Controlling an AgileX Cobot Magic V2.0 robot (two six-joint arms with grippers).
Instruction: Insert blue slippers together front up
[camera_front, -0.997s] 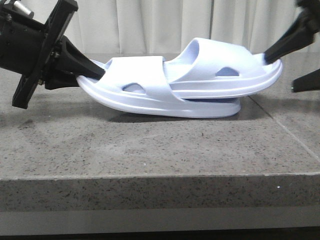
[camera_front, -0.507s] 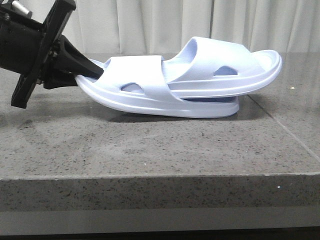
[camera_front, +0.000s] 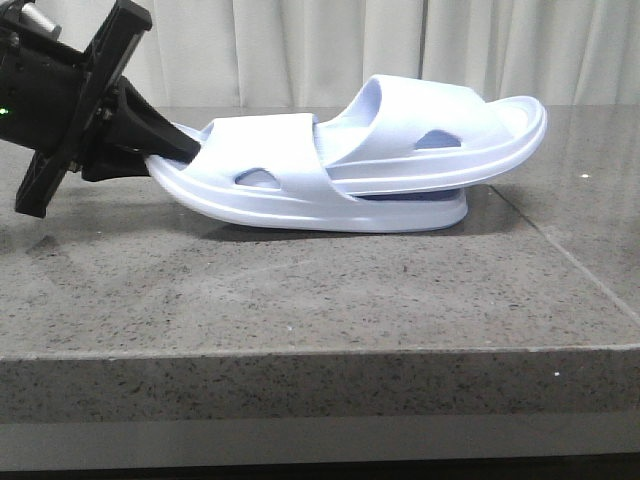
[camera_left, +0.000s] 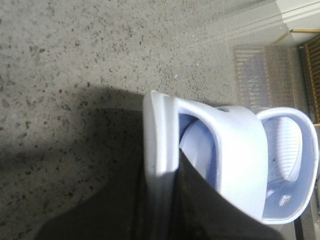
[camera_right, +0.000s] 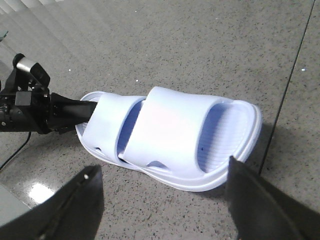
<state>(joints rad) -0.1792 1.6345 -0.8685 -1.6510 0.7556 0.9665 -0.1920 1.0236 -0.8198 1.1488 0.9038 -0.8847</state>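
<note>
The blue slippers lie nested on the grey stone table: the lower slipper (camera_front: 270, 175) rests on its sole, and the upper slipper (camera_front: 420, 135) is pushed under the lower one's strap, its right end sticking out and tilted up. My left gripper (camera_front: 172, 150) is shut on the lower slipper's left end, one finger above the sole (camera_left: 160, 150) and one below. In the right wrist view the upper slipper (camera_right: 175, 125) and lower slipper (camera_right: 107, 125) lie below my right gripper (camera_right: 162, 167), which is open, holds nothing and hangs clear of them. The right gripper is out of the front view.
The table's front edge (camera_front: 320, 350) runs across near the camera. A seam in the stone (camera_front: 560, 260) runs diagonally to the right of the slippers. White curtains (camera_front: 330, 50) hang behind the table.
My right gripper, at the upper slipper's right end two seconds ago, has left the front view. The nested slippers and my left gripper have shifted slightly to the left.
</note>
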